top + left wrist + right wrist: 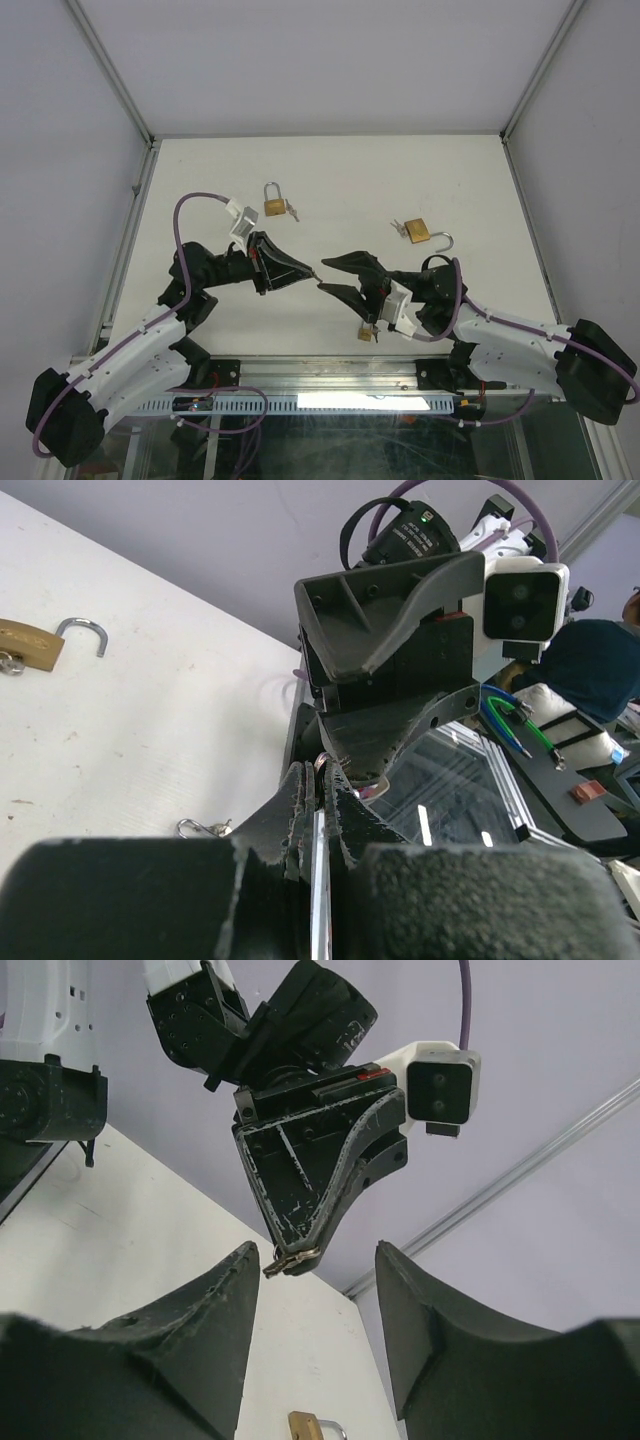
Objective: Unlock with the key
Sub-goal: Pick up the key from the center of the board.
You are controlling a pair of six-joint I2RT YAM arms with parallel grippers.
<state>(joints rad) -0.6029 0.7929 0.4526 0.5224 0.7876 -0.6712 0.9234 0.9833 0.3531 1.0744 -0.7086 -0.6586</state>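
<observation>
My left gripper is shut on a small metal key, held above the table; the key shows as a small shiny bit at the fingertips in the left wrist view. My right gripper is open and empty, its two fingers on either side of the left gripper's tip. In the right wrist view the key pokes out of the left gripper between my open right fingers. A brass padlock with its shackle shut lies at the back left. A second brass padlock with its shackle open lies at the back right.
The open padlock also shows at the left of the left wrist view. A small brass piece with a key ring lies by the right arm near the front edge. The metal frame rail runs along the near edge.
</observation>
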